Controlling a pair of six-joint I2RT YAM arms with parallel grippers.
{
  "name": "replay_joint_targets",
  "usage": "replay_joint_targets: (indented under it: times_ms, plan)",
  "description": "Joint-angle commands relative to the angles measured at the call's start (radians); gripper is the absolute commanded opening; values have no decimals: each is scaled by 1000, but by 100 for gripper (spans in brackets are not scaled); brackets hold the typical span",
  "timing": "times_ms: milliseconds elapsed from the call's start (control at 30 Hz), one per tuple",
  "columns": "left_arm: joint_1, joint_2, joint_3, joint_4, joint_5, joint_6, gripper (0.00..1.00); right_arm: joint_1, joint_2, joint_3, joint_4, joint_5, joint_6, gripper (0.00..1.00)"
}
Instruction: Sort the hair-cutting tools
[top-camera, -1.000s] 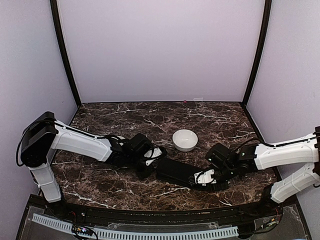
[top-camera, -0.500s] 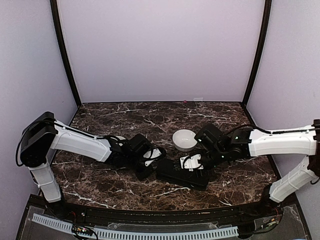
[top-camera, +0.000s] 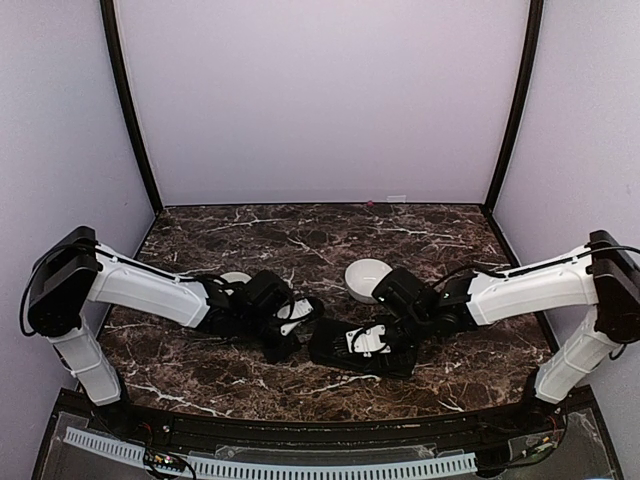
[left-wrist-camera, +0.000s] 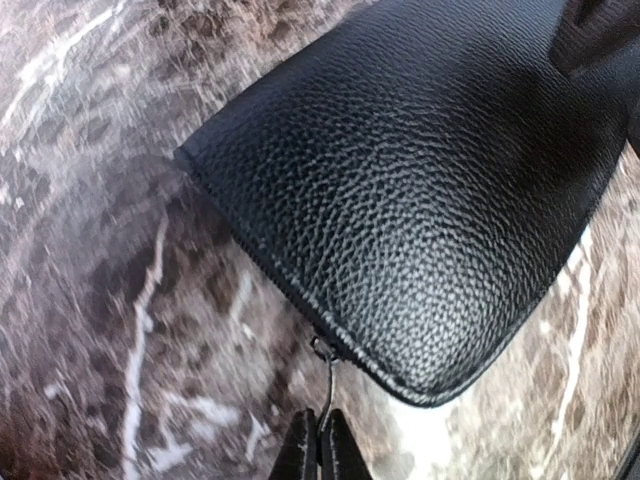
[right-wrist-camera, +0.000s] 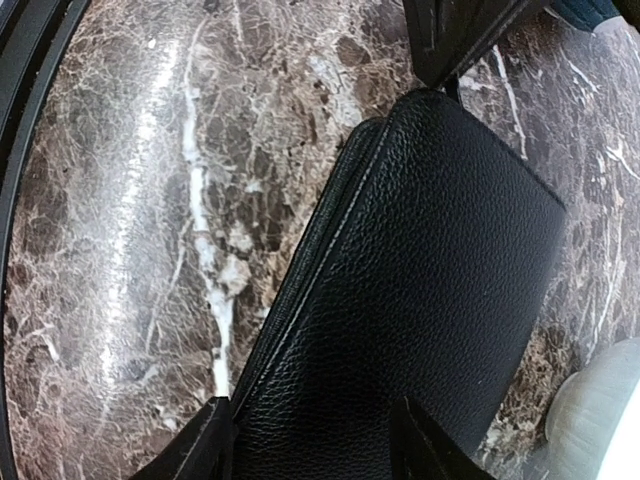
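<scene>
Dark marble counter (top-camera: 300, 230), black case (top-camera: 335, 347) at front-edge centre. Opening step: left gripper (left-wrist-camera: 322, 442) pinched on zipper pull (left-wrist-camera: 330, 385), right gripper (right-wrist-camera: 315, 445) jaws apart over case. Hair-cutting tools unseen, presumably inside. Next: drag zipper along, bracing case.

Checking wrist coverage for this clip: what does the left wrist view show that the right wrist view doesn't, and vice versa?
Only left wrist: the left fingers shut on the thin zipper pull of the black case. Only right wrist: the right fingers spread apart over that case, plus the edge of a white bowl. Both: the case lying on the marble table.
</scene>
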Motion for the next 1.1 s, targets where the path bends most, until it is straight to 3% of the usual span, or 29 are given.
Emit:
replay_joint_targets:
  times_ms: [0, 267, 400, 533, 667, 900, 1067]
  plan:
    - [8, -63, -49, 1, 73, -7, 0, 2, 77, -38, 18, 10, 2, 52]
    - [-46, -61, -105, 72, 292, 26, 0, -23, 129, -8, 17, -4, 41, 48]
    - [-104, -22, -61, 44, 265, 48, 0, -25, 143, -1, 16, -5, 50, 48]
    - [-109, -1, -66, 170, 257, -18, 0, -26, 147, 10, 5, -18, 66, 47]
    - [-108, 16, -47, 179, 198, -38, 0, -32, 108, 23, -50, -36, 58, 48]
    - [-99, -36, -67, 106, 51, -28, 0, -170, -104, 50, -211, -132, -27, 57]
    - [-58, -42, -63, 84, -12, -29, 0, -235, -145, 14, -186, -147, -23, 59]
